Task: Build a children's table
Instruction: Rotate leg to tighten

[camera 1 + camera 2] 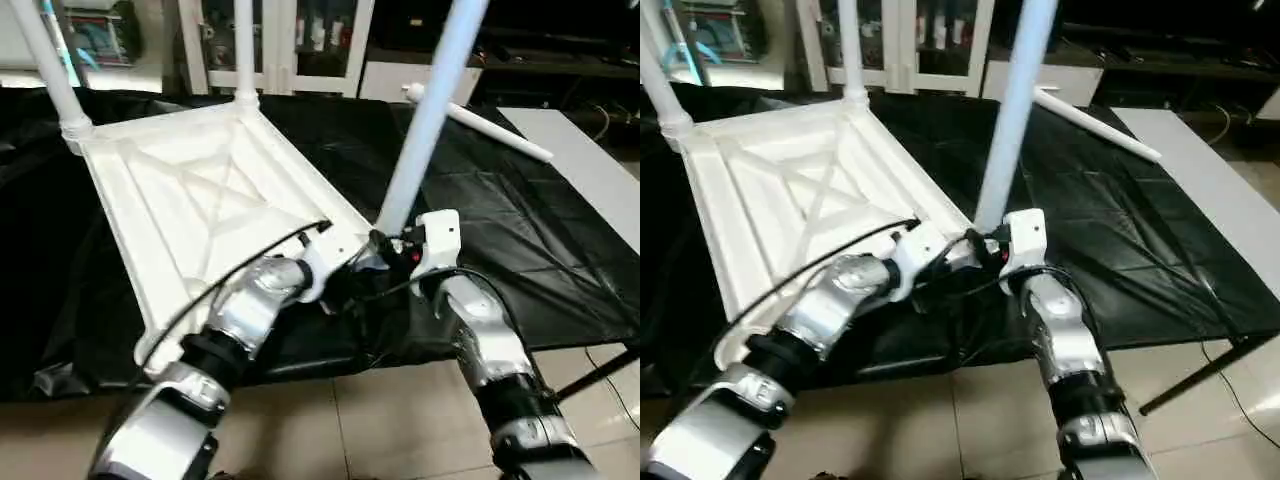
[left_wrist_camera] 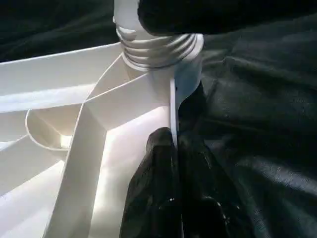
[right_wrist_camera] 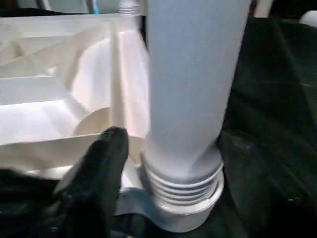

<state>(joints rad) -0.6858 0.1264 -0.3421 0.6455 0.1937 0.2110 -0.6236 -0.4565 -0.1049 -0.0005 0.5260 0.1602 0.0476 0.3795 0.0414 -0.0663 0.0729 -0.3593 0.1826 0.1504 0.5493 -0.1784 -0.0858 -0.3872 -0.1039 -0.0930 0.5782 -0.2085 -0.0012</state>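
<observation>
Black cloth covers the bench. Nearest, left gripper [image 1: 322,262] is pinched shut on the tabletop [image 1: 200,190] rim at the near corner socket. Right gripper [image 1: 400,248] sits at the third leg's [image 1: 428,115] ribbed base; can't tell its grip. Both forearms reach in low. Light, stiff, slick plastic: hold legs low. Two legs up at the far corners; a fourth leg [image 1: 480,123] lies beyond.
</observation>
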